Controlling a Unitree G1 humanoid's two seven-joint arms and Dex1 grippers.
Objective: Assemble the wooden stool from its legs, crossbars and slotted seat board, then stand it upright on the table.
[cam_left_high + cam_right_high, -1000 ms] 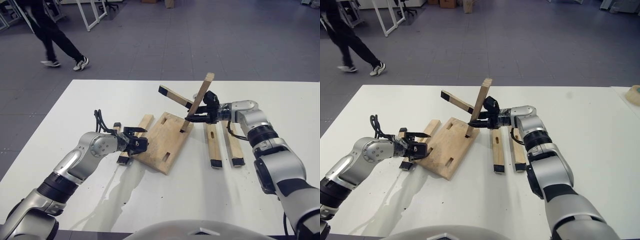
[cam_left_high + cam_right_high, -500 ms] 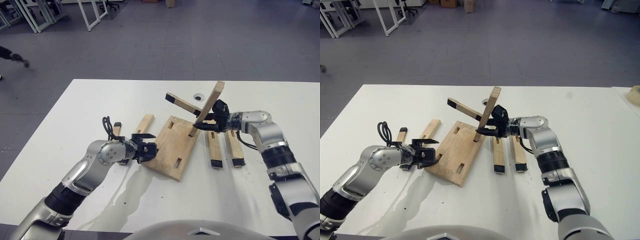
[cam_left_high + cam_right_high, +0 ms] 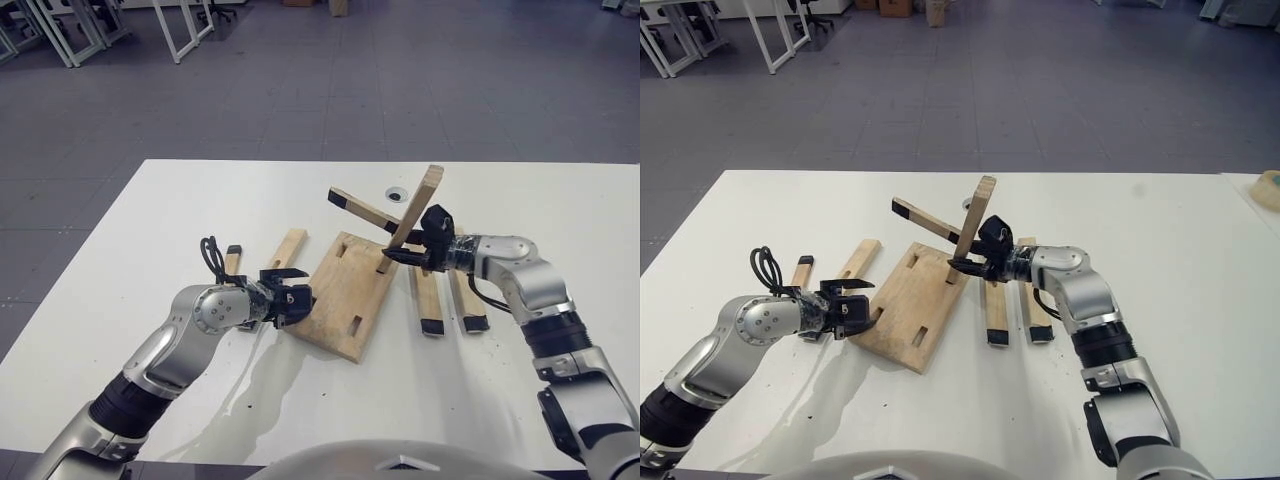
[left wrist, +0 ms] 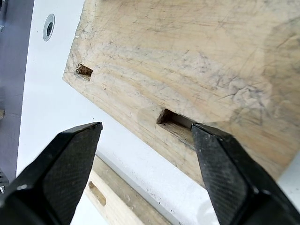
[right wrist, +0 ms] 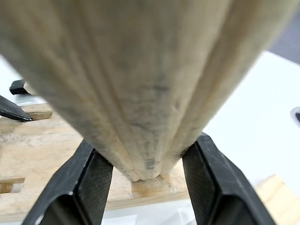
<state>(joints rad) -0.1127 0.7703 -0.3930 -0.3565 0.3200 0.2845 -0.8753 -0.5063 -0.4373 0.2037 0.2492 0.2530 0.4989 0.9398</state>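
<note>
Pale wooden seat board [image 3: 340,292], black-tipped legs [image 3: 424,298], white table [image 3: 560,200].

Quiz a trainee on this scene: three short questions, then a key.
1. True or false: the left gripper is shut on the board.
2. The right gripper holds: A) the leg, B) a screwdriver, C) nothing.
3. Fill in: the leg's lower end sits at a ____ in the board.
Key: 1 false, it is open; 2 A; 3 slot.
</note>
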